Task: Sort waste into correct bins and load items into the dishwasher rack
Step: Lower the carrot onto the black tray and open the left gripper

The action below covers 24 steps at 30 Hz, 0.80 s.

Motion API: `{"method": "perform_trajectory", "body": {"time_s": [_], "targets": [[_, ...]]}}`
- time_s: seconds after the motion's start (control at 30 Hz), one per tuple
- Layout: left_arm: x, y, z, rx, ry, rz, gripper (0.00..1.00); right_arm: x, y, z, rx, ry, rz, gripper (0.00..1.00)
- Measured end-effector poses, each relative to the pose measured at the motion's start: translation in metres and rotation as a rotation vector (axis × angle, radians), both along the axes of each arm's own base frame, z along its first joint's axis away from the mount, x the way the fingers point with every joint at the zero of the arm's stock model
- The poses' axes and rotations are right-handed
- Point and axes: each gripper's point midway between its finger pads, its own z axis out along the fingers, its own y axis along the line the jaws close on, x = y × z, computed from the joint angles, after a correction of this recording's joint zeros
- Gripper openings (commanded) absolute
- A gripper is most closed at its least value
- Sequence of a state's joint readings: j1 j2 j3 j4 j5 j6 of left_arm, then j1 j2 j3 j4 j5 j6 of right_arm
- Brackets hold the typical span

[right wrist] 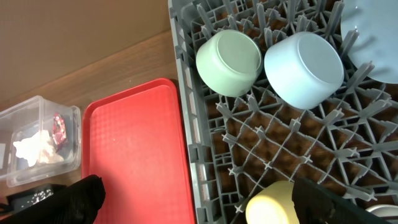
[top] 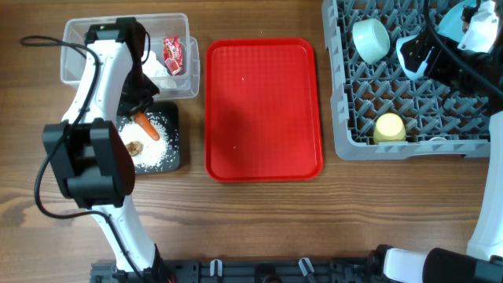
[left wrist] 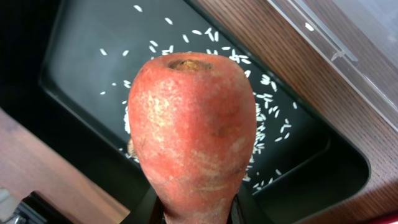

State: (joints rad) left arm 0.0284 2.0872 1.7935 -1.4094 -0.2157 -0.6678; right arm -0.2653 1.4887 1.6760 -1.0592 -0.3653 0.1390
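Carrot (left wrist: 193, 137) fills the left wrist view, blunt cut end up and clear of the black tray (left wrist: 87, 74) beneath it. Dark finger edges only just show at its base, so the left gripper (top: 140, 112) is clamped on that lower end. Below lie scattered rice grains (left wrist: 267, 124), with a sliver of the brown food lump (left wrist: 130, 147) peeking past the carrot's side. From overhead the same carrot (top: 147, 126) is small and slanted over the tray (top: 172, 115), with the lump (top: 134, 147) and rice (top: 159, 154) beside it. The left arm (top: 98, 94) runs up from the near table edge, bends above the clear tub (top: 78, 35), and turns its wrist back down over the tray. The tub holds the red wrapper (top: 172, 53); the right wrist view also shows the crumpled napkin (right wrist: 34, 148) next to that wrapper (right wrist: 60, 127). To the right, the red tray (top: 263, 110) lies between the bins and the dishwasher rack (top: 369, 94). There a pale green bowl (top: 370, 39) and yellow cup (top: 389, 127) sit among the pegs. Both the overhead and right wrist views show the light blue bowl (right wrist: 305, 68) beside the green one, and a plate edge (right wrist: 373, 31). The right gripper (right wrist: 202, 200) hangs over the rack, fingers (right wrist: 81, 199) spread wide and holding nothing.
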Motion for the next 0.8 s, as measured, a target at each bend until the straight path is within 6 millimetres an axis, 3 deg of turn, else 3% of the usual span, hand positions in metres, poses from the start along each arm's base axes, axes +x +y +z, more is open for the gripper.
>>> {"method": "perform_trajectory", "body": {"time_s": [0.3, 0.43, 0.8], "targets": [[-0.017, 0.014, 0.014, 0.020, 0.014, 0.125, 0.04, 0.000, 0.000, 0.000, 0.000, 0.000, 0.000, 1.00], [-0.018, 0.016, 0.013, 0.045, -0.012, 0.252, 0.10, 0.000, 0.000, 0.000, 0.000, 0.000, 0.000, 1.00], [-0.039, 0.014, -0.010, 0.130, -0.021, 0.648, 0.16, 0.000, -0.001, 0.000, -0.003, 0.001, -0.003, 1.00]]}}
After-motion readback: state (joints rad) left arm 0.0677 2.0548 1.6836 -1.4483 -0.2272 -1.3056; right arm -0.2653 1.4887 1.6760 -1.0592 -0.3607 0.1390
